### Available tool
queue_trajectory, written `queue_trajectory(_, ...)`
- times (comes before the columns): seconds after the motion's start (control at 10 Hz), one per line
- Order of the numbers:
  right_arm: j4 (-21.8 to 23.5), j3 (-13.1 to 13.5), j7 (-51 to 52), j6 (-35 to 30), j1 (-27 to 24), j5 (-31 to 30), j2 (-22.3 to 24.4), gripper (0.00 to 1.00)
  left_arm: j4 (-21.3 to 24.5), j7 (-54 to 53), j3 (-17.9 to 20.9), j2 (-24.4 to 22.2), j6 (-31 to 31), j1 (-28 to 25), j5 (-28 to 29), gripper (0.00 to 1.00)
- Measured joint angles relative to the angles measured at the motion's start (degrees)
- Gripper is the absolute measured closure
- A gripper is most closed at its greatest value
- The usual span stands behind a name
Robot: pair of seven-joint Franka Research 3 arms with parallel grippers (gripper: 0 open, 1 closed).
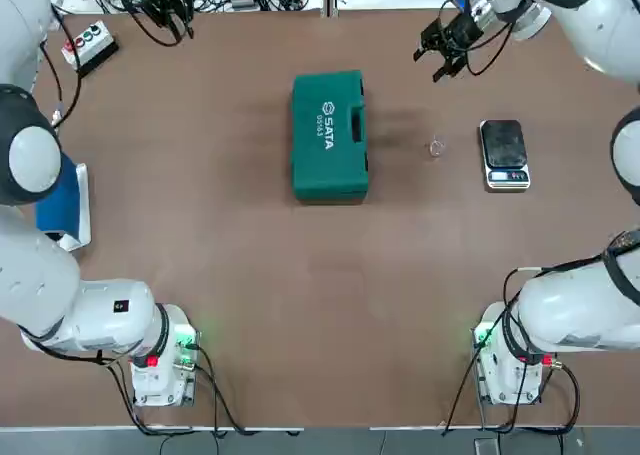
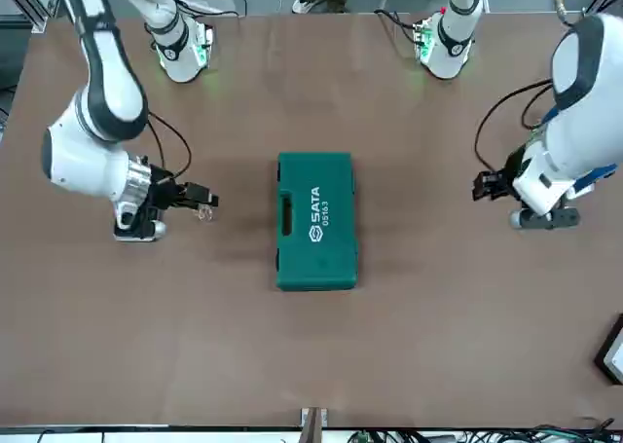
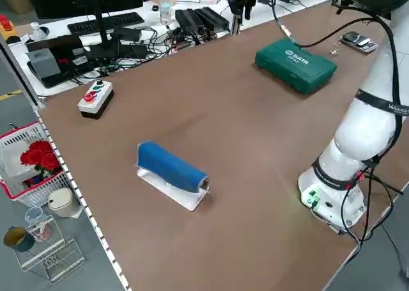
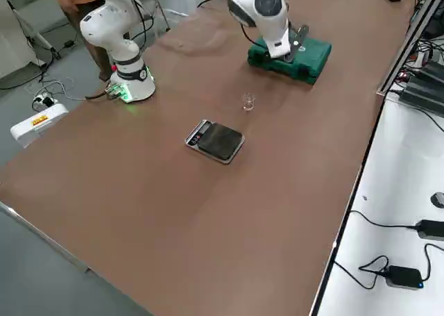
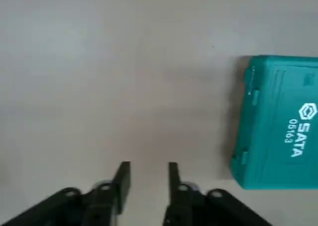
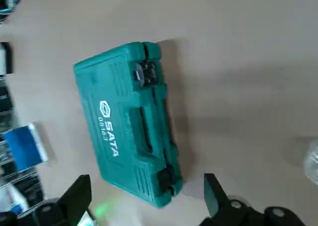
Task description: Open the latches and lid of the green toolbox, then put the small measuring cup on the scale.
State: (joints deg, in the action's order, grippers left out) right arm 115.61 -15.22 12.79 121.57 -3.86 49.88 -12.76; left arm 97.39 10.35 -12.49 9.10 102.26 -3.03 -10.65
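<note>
Right gripper, spread wide and empty, should hook the green toolbox's latch just ahead. Left gripper, fingers partly open and empty, could steady the case.

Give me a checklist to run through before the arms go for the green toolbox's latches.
1. Green toolbox lid fully shut: ok.
2. Latches in view on the handle side: ok.
3. Latches already released: cannot tell.
4. Right claw open and empty: ok.
5. Left claw empty: ok.
6. Small measuring cup upright, apart from toolbox and scale: ok.
</note>
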Motion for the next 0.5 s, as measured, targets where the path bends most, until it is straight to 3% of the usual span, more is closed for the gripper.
queue_trajectory(0.1,1.3,-0.9,7.5,2.4,0.1,7.4,-2.8,0.00,2.2,0.0,0.0,0.1,2.2,0.0,-2.6,0.86)
queue_trajectory(0.3,2.8,-4.9,20.0,7.5,0.5,20.1,-8.7,0.00,7.2,0.0,-0.8,0.2,7.4,0.0,-5.3,0.98)
queue_trajectory(0.5,3.3,-6.4,33.6,8.5,1.2,31.2,-14.3,0.00,11.6,0.0,-1.6,0.3,12.3,0.1,-9.1,0.99)
